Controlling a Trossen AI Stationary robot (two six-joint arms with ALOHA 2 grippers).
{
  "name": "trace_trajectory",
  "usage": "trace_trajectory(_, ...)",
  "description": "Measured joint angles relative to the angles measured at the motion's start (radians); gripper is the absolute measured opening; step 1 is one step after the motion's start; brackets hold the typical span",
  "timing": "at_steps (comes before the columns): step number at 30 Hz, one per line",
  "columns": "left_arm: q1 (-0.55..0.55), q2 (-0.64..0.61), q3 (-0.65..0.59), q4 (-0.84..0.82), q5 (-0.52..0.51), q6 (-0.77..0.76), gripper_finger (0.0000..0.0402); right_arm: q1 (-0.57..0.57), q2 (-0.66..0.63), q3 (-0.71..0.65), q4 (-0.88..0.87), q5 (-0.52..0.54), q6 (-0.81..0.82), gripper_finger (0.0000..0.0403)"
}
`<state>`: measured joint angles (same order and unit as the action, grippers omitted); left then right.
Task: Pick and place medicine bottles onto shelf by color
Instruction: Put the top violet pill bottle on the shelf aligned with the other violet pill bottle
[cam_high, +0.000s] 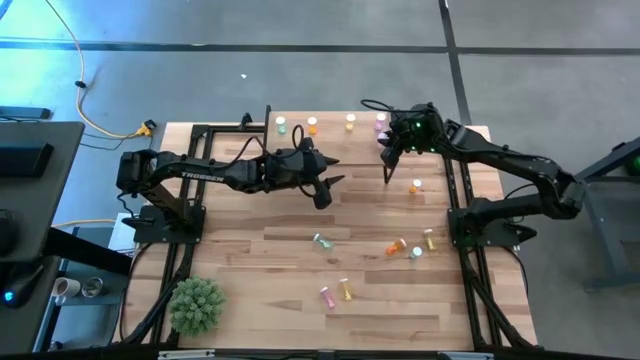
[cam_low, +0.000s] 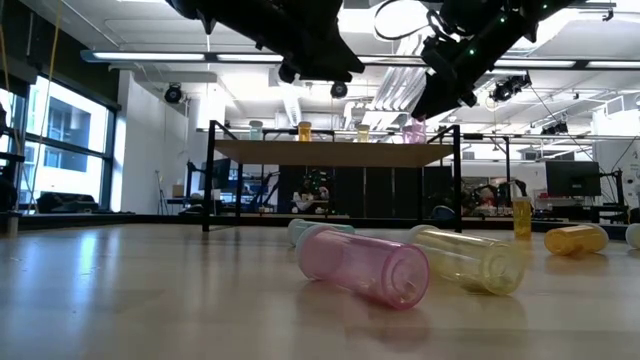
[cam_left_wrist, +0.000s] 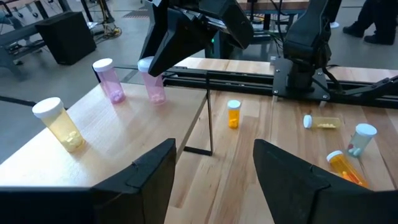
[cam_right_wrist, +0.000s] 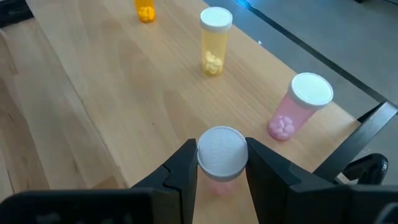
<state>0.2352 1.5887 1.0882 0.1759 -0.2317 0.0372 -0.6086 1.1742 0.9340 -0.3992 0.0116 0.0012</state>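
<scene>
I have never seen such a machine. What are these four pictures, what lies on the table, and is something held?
It is a robot with two dark arms at a wooden table, each ending in a two-finger gripper. One picture looks down from above, one looks level across the tabletop, and two come from cameras on the wrists. The right gripper is shut on a pink bottle over the small shelf, where a second pink bottle, a yellow one and others already stand. The left gripper is open, holds nothing, and hangs over the table near the shelf. More bottles lie loose on the table.

Grey floor (cam_high: 300, 60), bright windows (cam_low: 60, 140)
</scene>
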Motion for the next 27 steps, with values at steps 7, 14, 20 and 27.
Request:
trace_trajectory(7, 0.000, 0.000, 0.000, 0.000, 0.001, 0.000, 0.0202, 0.009, 0.035, 0.000, 0.021, 0.005, 0.003, 0.0101)
trace_trajectory(14, 0.000, 0.001, 0.000, 0.000, 0.004, 0.000, 0.0202, 0.009, 0.035, 0.000, 0.021, 0.018, 0.001, 0.0101)
trace_trajectory(20, 0.000, 0.001, 0.000, 0.000, 0.004, 0.000, 0.0202, 0.008, 0.035, 0.000, 0.019, 0.018, 0.000, 0.0102)
trace_trajectory(27, 0.000, 0.001, 0.000, 0.000, 0.004, 0.000, 0.0202, 0.008, 0.036, 0.000, 0.014, 0.025, -0.001, 0.0131)
